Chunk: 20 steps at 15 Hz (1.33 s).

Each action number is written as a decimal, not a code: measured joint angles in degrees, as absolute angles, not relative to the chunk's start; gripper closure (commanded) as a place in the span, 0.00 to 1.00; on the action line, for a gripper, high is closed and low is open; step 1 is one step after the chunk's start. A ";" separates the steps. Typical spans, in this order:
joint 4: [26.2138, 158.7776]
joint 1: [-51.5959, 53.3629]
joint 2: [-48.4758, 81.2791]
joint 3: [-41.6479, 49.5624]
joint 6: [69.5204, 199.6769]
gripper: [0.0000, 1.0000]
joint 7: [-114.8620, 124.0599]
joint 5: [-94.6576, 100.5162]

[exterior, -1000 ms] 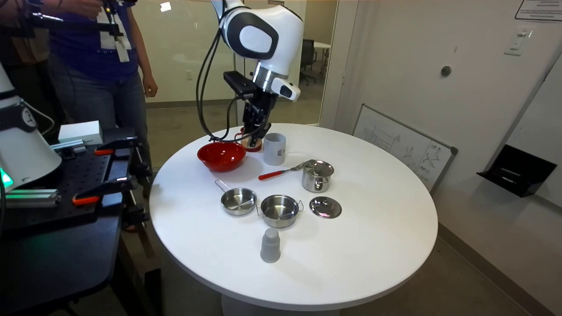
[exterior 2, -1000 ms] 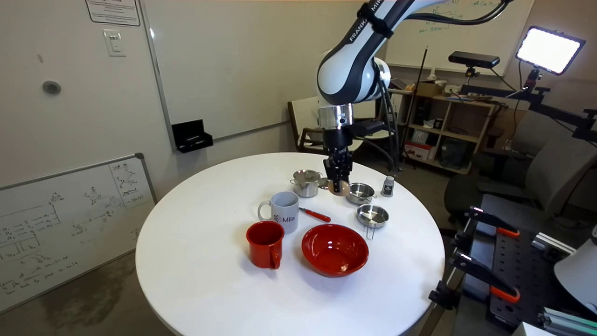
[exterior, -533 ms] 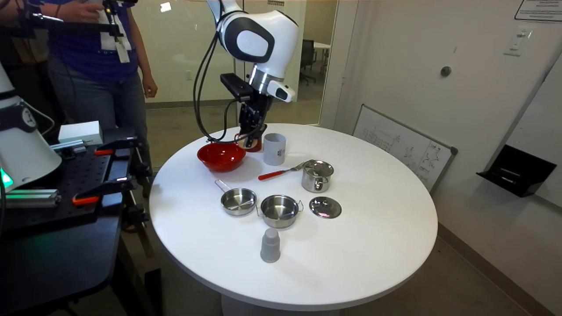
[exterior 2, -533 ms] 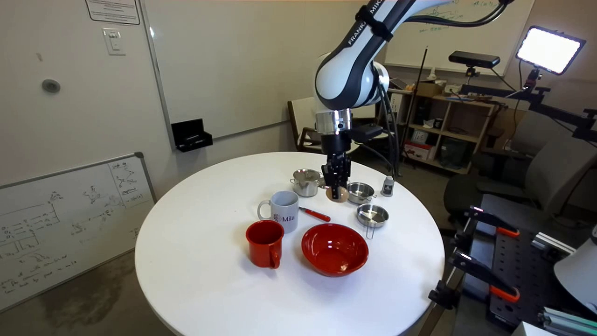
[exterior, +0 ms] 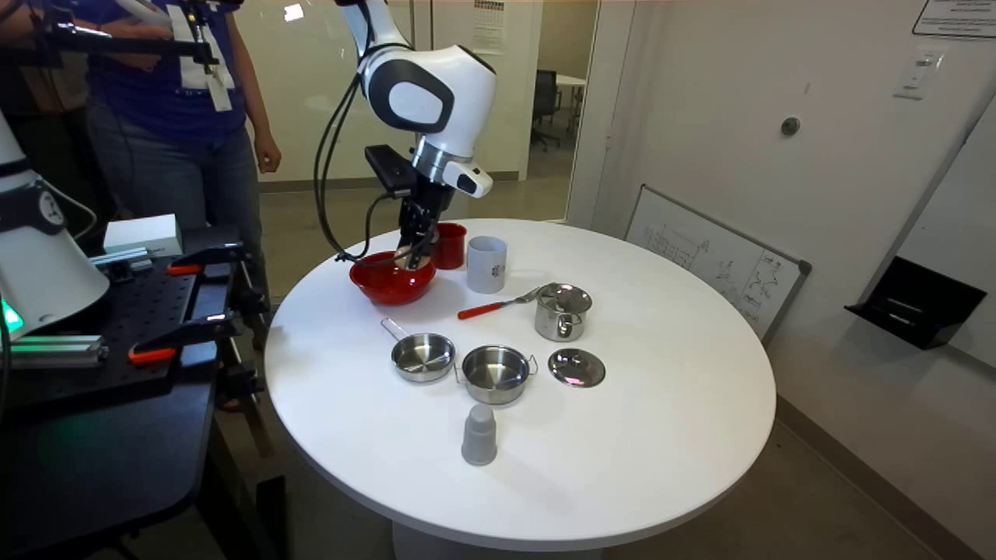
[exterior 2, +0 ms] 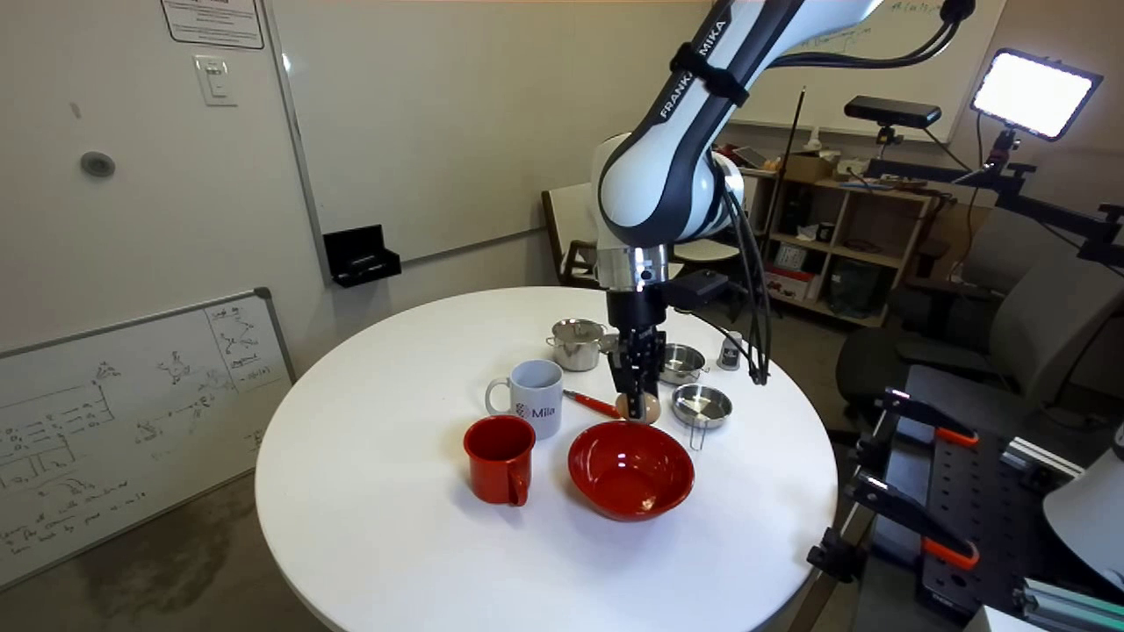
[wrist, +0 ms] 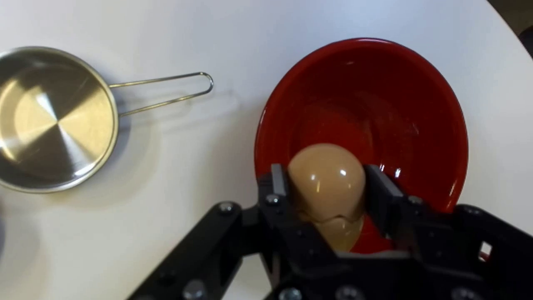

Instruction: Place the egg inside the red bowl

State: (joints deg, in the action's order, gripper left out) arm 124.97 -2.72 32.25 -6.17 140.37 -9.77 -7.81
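A smooth tan egg (wrist: 327, 179) hangs in the air, pinched between the 2 dark fingers (wrist: 279, 181) of the gripper (wrist: 327, 178); in an exterior view it shows at the far edge of the red bowl (exterior 2: 630, 478), while the wrist view sets it against the bowl's inside. The carry appears to be the step in hand, and the next move likely calls for centring over the bowl, lowering and parting the fingers. A red mug (exterior 2: 499, 465) and a steel pan (exterior 2: 702, 406) stand near the bowl.

One egg (wrist: 327, 181), one bowl (wrist: 374, 100), two mugs (exterior 2: 537, 395)
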 measured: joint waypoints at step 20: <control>123.05 -1.63 40.43 -6.27 141.80 0.78 -5.57 -7.93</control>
